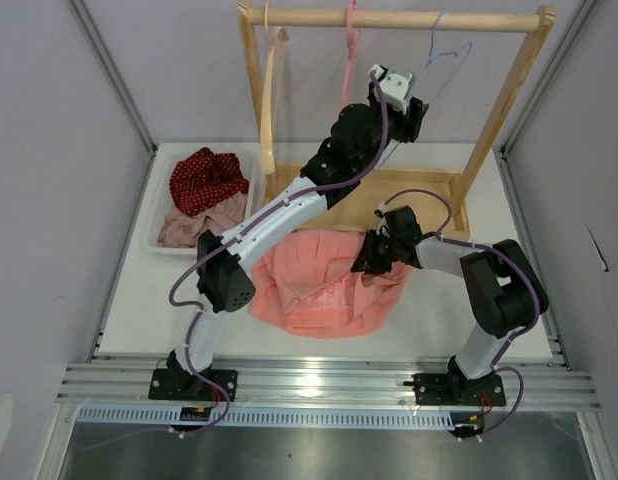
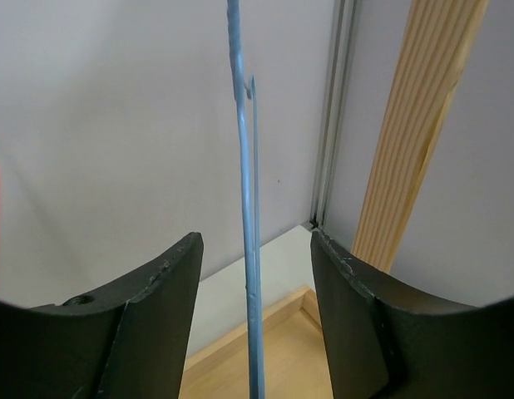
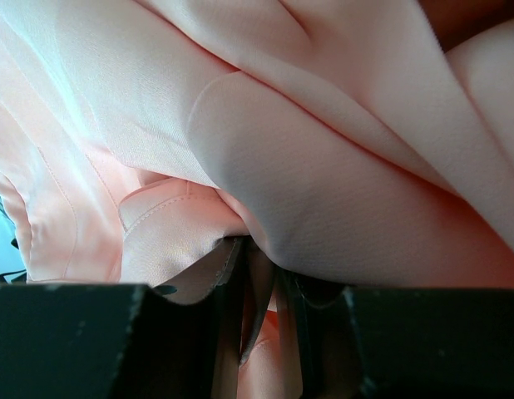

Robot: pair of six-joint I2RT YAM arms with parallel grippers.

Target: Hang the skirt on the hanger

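Two left fingers (image 2: 140, 332) apart astride wiry hanger (image 2: 249, 233); right fingers (image 3: 74, 341) tight on silky skirt (image 3: 323, 191).

a robot lab cell, shown by grey panel walls (image 1: 49, 150) and an aluminium rail base (image 1: 329, 385).

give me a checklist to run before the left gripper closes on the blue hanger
1. blue hanger between the fingers of the left gripper: ok, the wire runs up through the gap.
2. left jaws touching the wire: not ok, space shows on both sides.
3. blue hanger hooked over the rack rail: ok in the top view.
4. right gripper pinching the skirt: ok, fabric sits between its fingers.
5. which part of the skirt is pinched: cannot tell, folds fill the right wrist view.
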